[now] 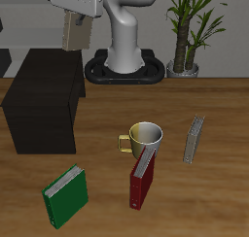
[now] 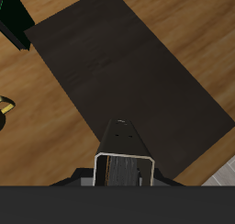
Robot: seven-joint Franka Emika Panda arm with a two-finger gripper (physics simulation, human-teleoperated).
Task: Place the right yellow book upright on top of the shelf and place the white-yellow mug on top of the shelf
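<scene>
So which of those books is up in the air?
The right yellow book, gripped by the end effector above the shelf; the others sit on the table.

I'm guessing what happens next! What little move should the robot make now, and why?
Probably move left at this height before lowering: the gripper holds the right yellow book upright in the air above the shelf, and the wrist view shows the shelf's flat top bare but not yet fully beneath the book.

The arm [image 1: 124,27] reaches up high, its jaws closed, pointing straight down.
</scene>
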